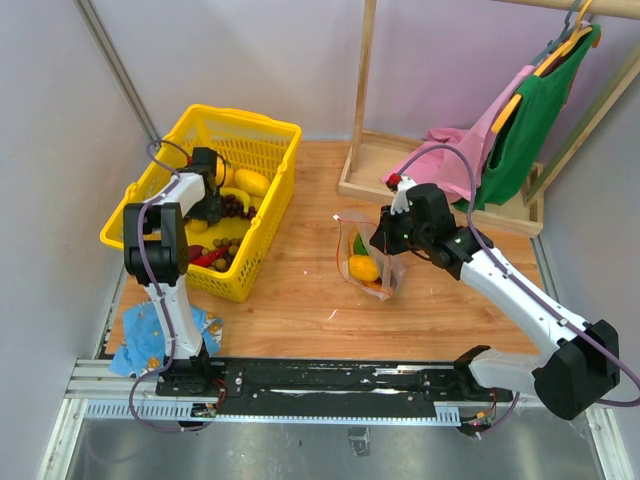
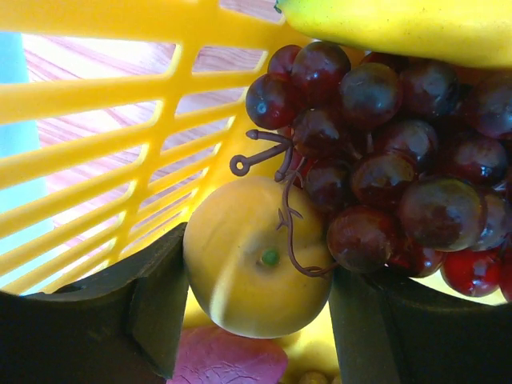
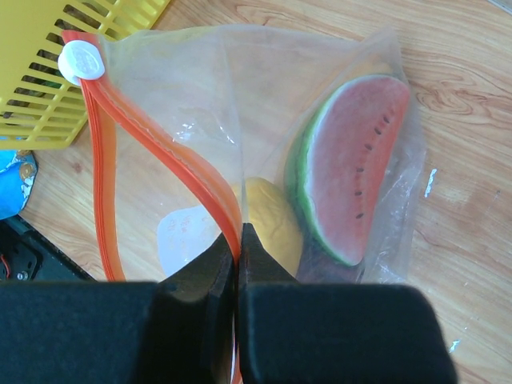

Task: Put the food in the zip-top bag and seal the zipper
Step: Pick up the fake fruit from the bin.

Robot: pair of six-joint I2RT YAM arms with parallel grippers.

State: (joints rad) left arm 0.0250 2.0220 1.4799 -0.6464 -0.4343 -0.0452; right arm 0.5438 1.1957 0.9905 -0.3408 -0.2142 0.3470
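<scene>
My left gripper (image 2: 260,304) reaches down into the yellow basket (image 1: 262,125), and a round yellow fruit (image 2: 248,264) fills the gap between its two fingers. Dark red grapes (image 2: 400,160) press against that fruit, with a banana (image 2: 400,28) above them. The clear zip-top bag (image 1: 375,262) stands on the wooden table in the middle. My right gripper (image 3: 239,240) is shut on the bag's mouth at the red zipper (image 3: 152,144), whose white slider (image 3: 81,62) sits at the far end. Inside the bag lie a watermelon wedge (image 3: 352,168) and a yellow fruit (image 3: 272,220).
Several more toy foods lie in the basket, among them a pink piece (image 2: 228,360). A wooden rack with green and pink clothes (image 1: 530,110) stands at the back right. A blue cloth (image 1: 140,335) lies near the left arm's base.
</scene>
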